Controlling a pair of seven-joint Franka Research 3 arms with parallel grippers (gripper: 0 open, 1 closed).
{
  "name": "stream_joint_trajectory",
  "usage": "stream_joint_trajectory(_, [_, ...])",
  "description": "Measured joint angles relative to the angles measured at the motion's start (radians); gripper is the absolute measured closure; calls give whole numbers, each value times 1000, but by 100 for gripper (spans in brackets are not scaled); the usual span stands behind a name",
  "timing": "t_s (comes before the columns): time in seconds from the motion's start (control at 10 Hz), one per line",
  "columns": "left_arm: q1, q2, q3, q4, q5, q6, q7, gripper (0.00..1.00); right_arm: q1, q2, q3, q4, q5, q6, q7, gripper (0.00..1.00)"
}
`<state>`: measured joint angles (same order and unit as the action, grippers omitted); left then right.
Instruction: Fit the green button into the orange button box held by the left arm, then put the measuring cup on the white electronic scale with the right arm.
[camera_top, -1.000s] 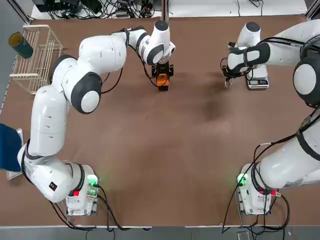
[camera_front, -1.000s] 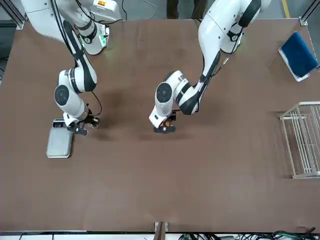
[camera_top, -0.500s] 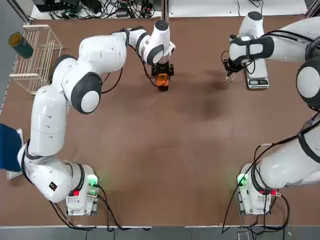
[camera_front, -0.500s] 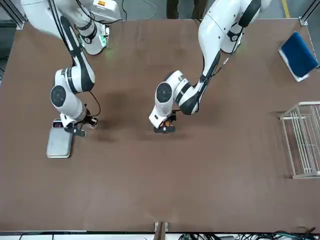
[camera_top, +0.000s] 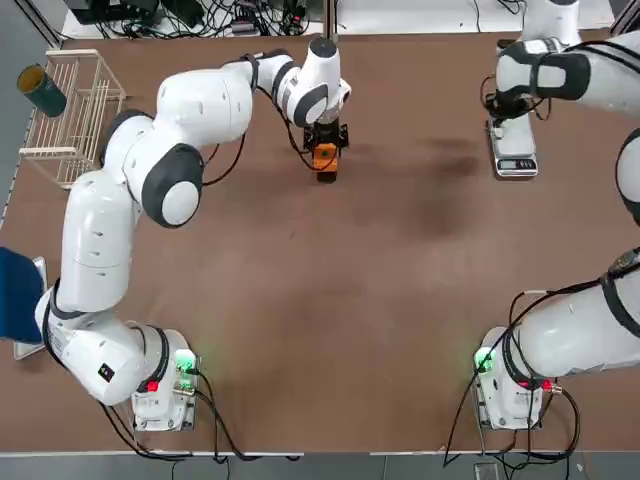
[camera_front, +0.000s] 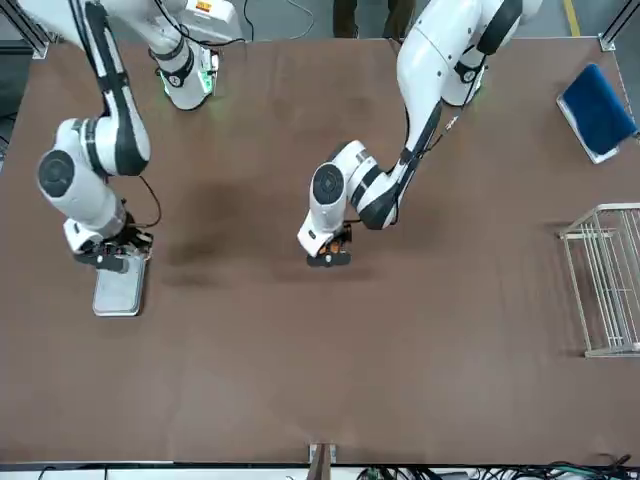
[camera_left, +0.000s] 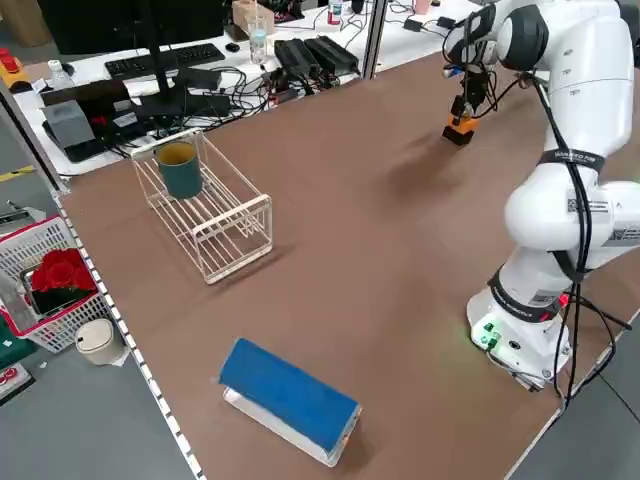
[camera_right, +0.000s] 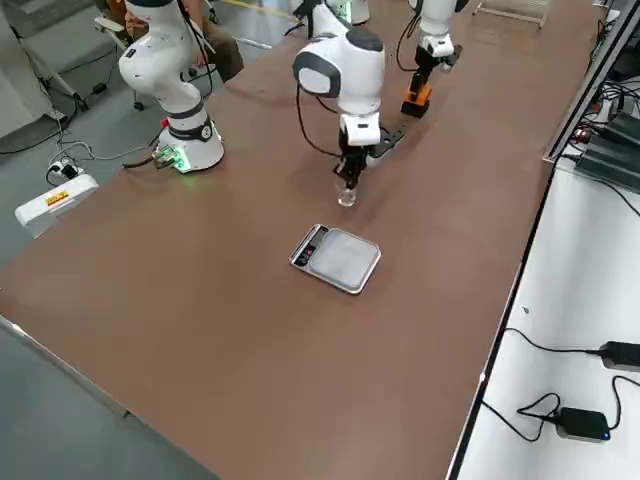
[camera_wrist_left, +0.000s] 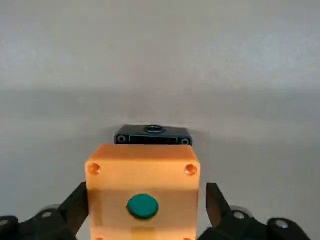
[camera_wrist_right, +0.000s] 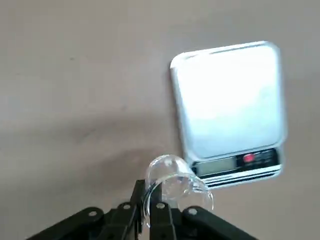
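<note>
Right wrist view shows measuring cup (camera_wrist_right: 172, 182) pinched above scale (camera_wrist_right: 230, 107).

Brown table (camera_top: 320, 300), white electronic scale (camera_top: 513, 158), orange button box (camera_top: 323, 158), wire rack (camera_top: 70, 115), blue-topped pad (camera_front: 597, 110)

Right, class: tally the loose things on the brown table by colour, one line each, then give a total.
Orange: 1, the orange button box
Green: 1, a green cup
Clear: 1, the measuring cup
White: 2, the white electronic scale and a wire rack
Blue: 1, a blue pad
Total: 6
</note>
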<state>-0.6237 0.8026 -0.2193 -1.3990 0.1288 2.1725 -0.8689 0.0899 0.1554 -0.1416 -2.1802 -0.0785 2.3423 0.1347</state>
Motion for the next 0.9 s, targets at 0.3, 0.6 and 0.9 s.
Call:
stream_joint_trajectory(0.3, [0,-4,0,5,14,0,0,0,-4,20,-87,0,-2,107,-177,93])
stream_joint_trajectory(0.6, [0,-4,0,5,24,0,0,0,-13,98,-106,14,-2,190,-235,93])
stream_joint_trajectory(0.9, [3,-9,2,6,25,-4,0,0,-14,157,-105,19,-2,238,-240,93])
